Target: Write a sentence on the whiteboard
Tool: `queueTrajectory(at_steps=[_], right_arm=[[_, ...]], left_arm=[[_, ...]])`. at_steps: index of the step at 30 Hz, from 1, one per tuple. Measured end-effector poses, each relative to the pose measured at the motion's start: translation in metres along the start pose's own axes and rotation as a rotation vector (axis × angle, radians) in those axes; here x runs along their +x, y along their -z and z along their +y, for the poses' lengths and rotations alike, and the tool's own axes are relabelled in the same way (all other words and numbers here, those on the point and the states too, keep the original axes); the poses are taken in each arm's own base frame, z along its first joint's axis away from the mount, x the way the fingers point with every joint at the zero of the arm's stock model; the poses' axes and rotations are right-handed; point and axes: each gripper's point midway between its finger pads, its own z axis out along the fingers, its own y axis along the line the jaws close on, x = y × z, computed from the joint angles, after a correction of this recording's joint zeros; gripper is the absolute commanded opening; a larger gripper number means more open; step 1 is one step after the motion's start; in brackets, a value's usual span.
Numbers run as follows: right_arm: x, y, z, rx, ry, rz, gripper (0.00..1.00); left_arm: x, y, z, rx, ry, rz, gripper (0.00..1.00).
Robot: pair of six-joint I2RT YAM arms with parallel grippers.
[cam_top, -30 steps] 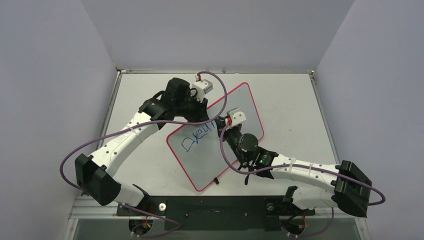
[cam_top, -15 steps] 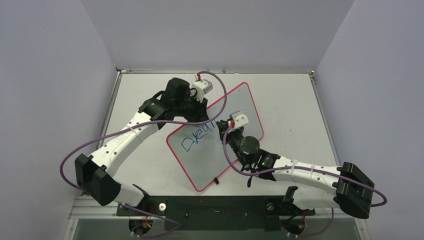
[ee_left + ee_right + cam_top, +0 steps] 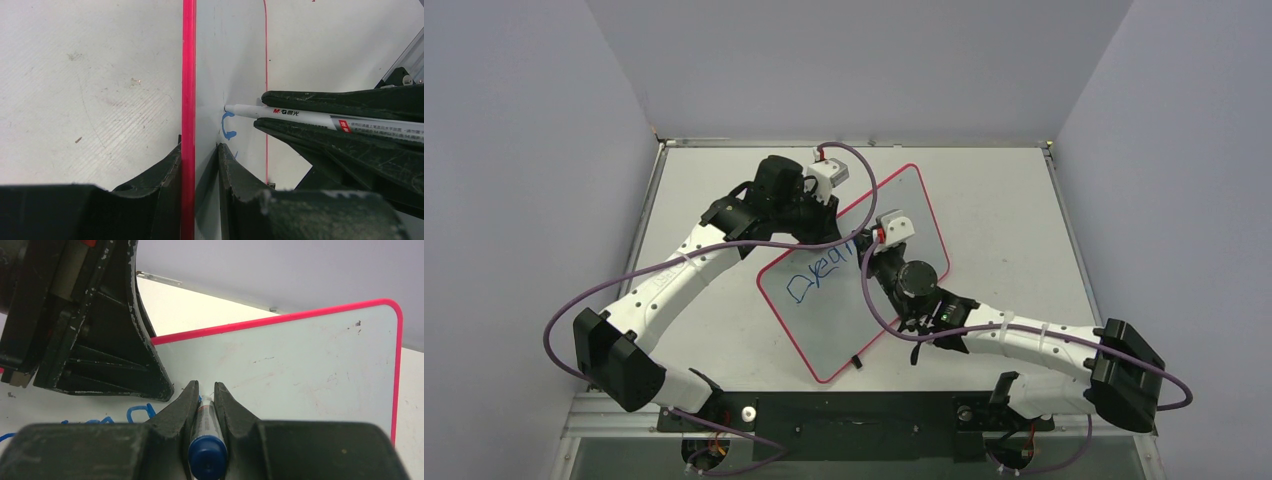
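Whiteboard (image 3: 839, 325): mid-desk (image 3: 1004, 200), askew.
Left tool (image 3: 198, 151): clamped on its red rim.
Right tool (image 3: 205, 388): I see it clamped on a marker (image 3: 206, 427), tip touching the board.
Sentence (image 3: 818, 272): one blue word beside the tip.

Bright even light, soft faint shadows, top view sharp, wrist views' near foreground blurred
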Motion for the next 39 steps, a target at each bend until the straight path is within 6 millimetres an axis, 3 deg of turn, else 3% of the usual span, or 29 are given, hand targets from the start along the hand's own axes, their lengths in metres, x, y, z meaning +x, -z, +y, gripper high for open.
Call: queueTrajectory(at_steps=[16,28,34,39], right_arm=[[-0.007,-0.007,-0.013,0.037,0.0,-0.011,0.0],[0.02,0.011,-0.02,0.026,-0.031,0.045,0.0],[0.019,0.017,-0.02,0.014,-0.045,0.054,0.0],[0.006,0.02,-0.023,0.014,-0.06,0.025,0.0]], left_arm=[[0.0,0.001,0.0,-0.001,0.001,-0.002,0.0],[-0.001,0.001,0.0,0.0,0.0,-0.003,0.0],[-0.001,0.003,-0.003,0.005,-0.01,-0.007,0.0],[-0.002,0.004,-0.004,0.007,-0.016,-0.01,0.0]])
